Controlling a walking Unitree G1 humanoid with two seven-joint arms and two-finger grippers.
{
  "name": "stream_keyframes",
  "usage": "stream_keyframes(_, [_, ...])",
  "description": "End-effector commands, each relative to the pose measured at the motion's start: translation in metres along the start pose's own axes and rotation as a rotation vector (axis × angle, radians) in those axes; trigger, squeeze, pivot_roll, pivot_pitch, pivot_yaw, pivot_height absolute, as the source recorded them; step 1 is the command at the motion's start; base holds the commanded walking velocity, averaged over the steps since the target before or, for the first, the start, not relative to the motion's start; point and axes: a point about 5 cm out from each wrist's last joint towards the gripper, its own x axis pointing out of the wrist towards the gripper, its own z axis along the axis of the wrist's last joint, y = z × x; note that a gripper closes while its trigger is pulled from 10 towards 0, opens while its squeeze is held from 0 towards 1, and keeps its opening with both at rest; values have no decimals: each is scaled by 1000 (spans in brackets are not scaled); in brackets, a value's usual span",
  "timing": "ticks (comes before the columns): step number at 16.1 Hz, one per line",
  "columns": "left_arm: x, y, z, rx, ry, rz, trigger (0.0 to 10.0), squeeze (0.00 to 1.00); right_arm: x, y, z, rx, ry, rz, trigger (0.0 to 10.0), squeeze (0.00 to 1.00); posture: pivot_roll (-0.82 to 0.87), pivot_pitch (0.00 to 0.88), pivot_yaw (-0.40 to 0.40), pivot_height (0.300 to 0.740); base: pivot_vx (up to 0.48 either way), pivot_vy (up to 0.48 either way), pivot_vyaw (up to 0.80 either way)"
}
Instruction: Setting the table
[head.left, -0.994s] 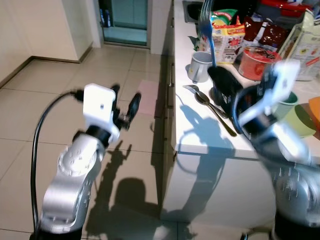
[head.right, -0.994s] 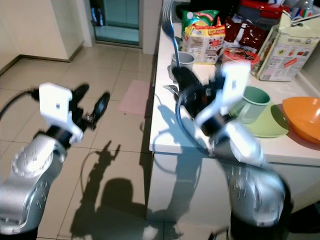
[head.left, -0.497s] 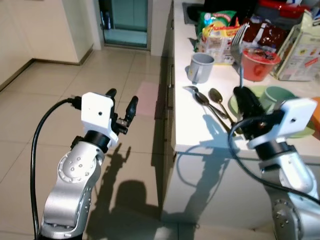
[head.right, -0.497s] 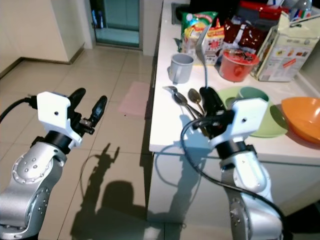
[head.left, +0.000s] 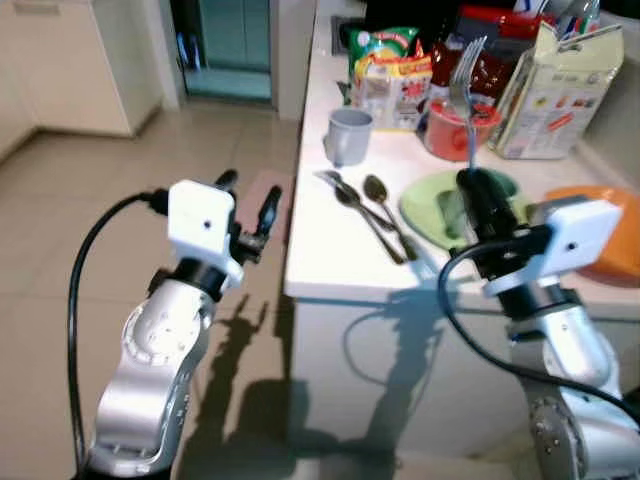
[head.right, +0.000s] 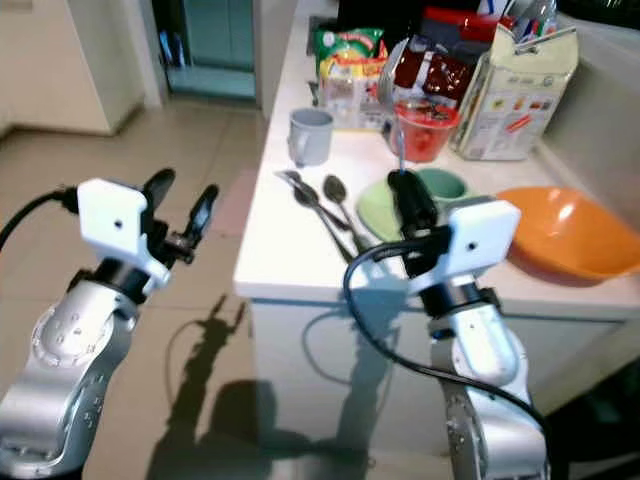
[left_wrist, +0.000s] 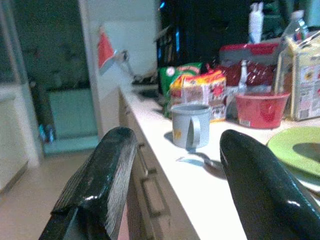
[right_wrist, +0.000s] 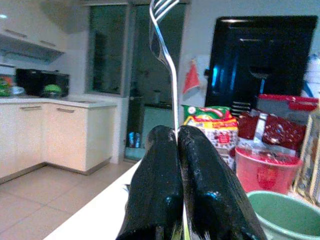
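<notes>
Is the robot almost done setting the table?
Not yet, I think. Already out on the counter: a green plate, two spoons and a grey mug. In hand: the right gripper pinches a fork, tines up. Left to do: lay the fork down by the plate. The left gripper waits open over the floor.

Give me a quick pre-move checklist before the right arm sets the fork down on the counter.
1. Fork clamped in the right gripper: ok, fingers pinch the handle, tines up.
2. Fork upright, not slipping: ok.
3. Bare counter beside the green plate for a place setting: ok.
4. Spoons lying on the counter in the likely path: not ok, they sit left of the plate.
5. Left gripper out of the way: ok, open, over the floor.
6. Green cup on the plate, clearance from the right gripper: cannot tell.
</notes>
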Motion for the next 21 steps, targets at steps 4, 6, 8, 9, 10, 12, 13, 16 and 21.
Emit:
stream_keyframes(4, [2, 3, 7, 11, -23, -8, 10000, 0, 3, 5, 1, -13, -33, 21, 10000, 0, 12, 0, -54, 740, 0, -461, 0])
stream_keyframes(6, [3, 3, 8, 10, -31, -12, 10000, 0, 1, 4, 2, -21, -35, 30, 10000, 0, 14, 0, -53, 740, 0, -461, 0])
stream_keyframes(8, [2, 3, 10, 9, -37, -20, 10000, 0, -2, 3, 0, -29, -37, 29, 10000, 0, 9, 0, -42, 740, 0, -461, 0])
stream_keyframes(9, [4, 3, 10, 9, -37, -22, 10000, 0, -2, 3, 0, -31, -39, 25, 10000, 0, 9, 0, -42, 740, 0, -461, 0])
stream_keyframes(10, [9, 1, 10, 10, -42, -36, 10000, 0, -1, 3, 3, -41, -52, 20, 10000, 0, -5, 0, -35, 740, 0, -461, 0])
stream_keyframes(12, [13, -1, 10, 11, -46, -38, 10000, 0, 0, 0, 5, -53, -62, 11, 10000, 0, -4, 0, -29, 740, 0, -461, 0])
stream_keyframes(13, [14, -2, 11, 17, -49, -38, 10000, 0, 0, -3, 4, -54, -63, 0, 10000, 0, 7, 0, -31, 740, 0, -461, 0])
stream_keyframes(16, [19, 4, 12, 28, -56, -19, 10000, 0, 4, -3, 3, -47, -68, -20, 10000, 0, -7, 0, -26, 740, 0, -461, 0])
stream_keyframes(21, [22, -3, 14, 24, -76, -32, 10000, 0, -2, -7, 1, -37, -68, -54, 10000, 0, -17, 0, -30, 740, 0, -461, 0])
